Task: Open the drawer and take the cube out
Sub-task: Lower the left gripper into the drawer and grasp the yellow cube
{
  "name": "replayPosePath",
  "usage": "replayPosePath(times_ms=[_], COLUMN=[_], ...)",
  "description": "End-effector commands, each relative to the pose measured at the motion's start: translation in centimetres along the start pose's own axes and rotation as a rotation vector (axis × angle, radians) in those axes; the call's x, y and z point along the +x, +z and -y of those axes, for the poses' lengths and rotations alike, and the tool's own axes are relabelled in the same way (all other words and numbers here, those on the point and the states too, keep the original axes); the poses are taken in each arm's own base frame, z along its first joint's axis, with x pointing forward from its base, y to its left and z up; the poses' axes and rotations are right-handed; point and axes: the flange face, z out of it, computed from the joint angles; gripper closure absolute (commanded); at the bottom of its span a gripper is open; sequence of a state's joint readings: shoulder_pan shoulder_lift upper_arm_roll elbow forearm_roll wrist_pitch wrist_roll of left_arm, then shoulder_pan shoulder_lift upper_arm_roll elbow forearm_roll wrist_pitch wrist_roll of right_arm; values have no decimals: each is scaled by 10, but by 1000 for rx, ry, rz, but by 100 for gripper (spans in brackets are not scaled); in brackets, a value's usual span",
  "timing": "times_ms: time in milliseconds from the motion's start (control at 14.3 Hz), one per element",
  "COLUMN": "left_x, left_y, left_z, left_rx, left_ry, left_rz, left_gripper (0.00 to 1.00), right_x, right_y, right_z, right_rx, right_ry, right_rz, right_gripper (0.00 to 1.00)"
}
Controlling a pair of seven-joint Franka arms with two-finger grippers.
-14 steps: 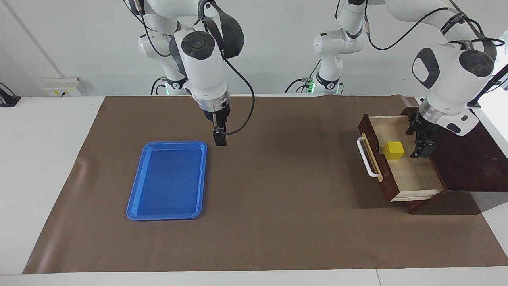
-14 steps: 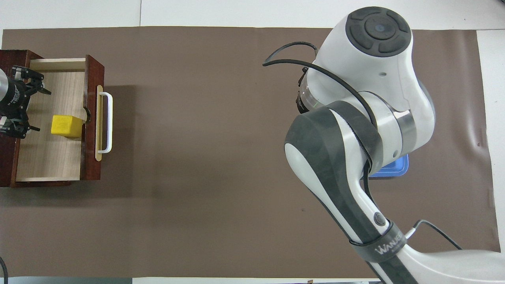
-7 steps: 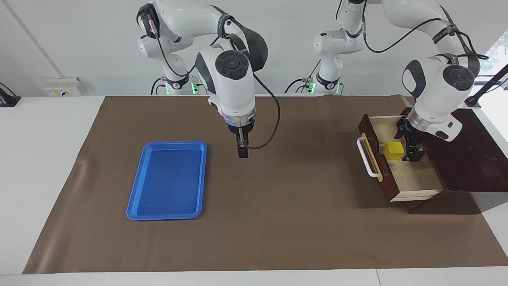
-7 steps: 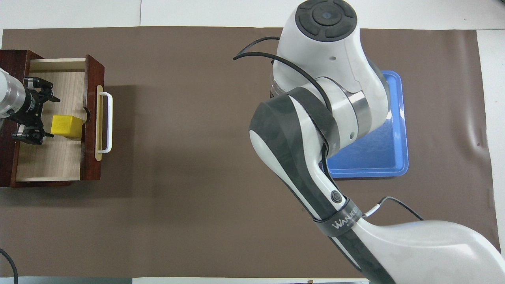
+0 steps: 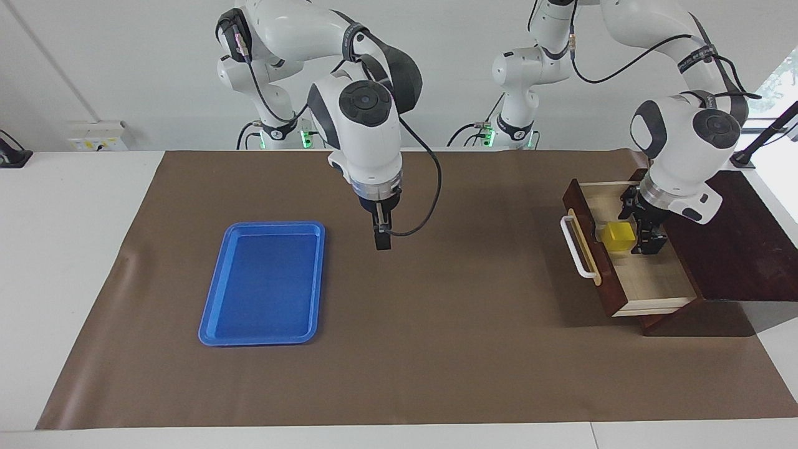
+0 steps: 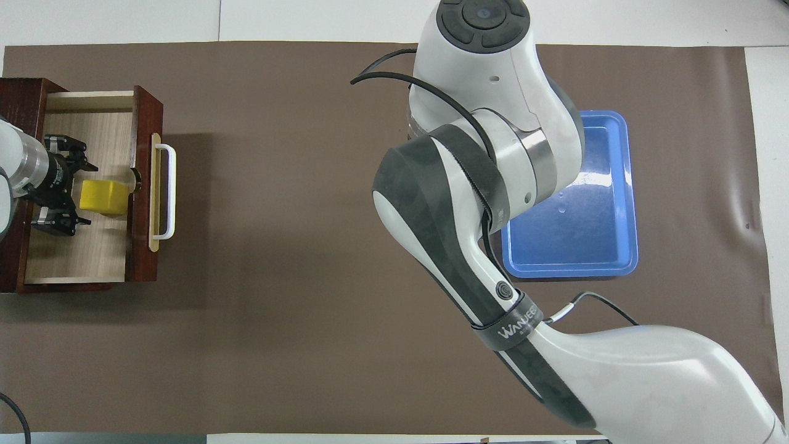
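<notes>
I go from my left arm's end of the counter to my right arm's end. The drawer (image 5: 629, 249) is pulled out of its dark wooden box (image 5: 742, 249), which sits at the edge of the counter at the left arm's end. The yellow cube (image 5: 618, 236) lies inside the drawer, touching or just beside the drawer front with the white handle (image 5: 575, 246). My left gripper (image 5: 642, 227) is down in the drawer with its jaws spread apart, one on each side of the cube's back part. They are not squeezing it.

My right gripper (image 5: 381, 238) hangs over bare brown mat (image 5: 436, 312) near the middle of the counter, and I cannot tell how its jaws stand. This arm waits. The blue tray (image 5: 265, 284) lies near the right arm's end.

What could go wrong? I think the cube is so close to the drawer front that a jaw may bump the wood. If I squeeze only the cube's edge, it may slip and drop back.
</notes>
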State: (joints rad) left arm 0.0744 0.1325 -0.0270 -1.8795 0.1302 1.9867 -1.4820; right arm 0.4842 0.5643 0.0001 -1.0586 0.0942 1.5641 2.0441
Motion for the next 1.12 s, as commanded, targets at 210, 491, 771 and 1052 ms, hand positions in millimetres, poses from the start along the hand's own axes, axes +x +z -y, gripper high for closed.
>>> replayPosePath(times_ms=[210, 491, 771, 1052], left_x=[0, -2, 1, 7], left_y=[0, -1, -4, -29], left_z=[12, 12, 9, -5], left_rx=[-12, -15, -24, -40], left_ry=[-3, -4, -1, -11], left_rz=[10, 8, 9, 3], left_gripper=[0, 42, 100, 100], right_x=[1, 0, -13, -14], right_y=[5, 5, 3, 0], right_z=[2, 3, 1, 3], right_rx=[-22, -13, 19, 40], right_ry=[-29, -51, -64, -64], right_rz=[1, 1, 15, 29], right_gripper=[2, 2, 2, 2])
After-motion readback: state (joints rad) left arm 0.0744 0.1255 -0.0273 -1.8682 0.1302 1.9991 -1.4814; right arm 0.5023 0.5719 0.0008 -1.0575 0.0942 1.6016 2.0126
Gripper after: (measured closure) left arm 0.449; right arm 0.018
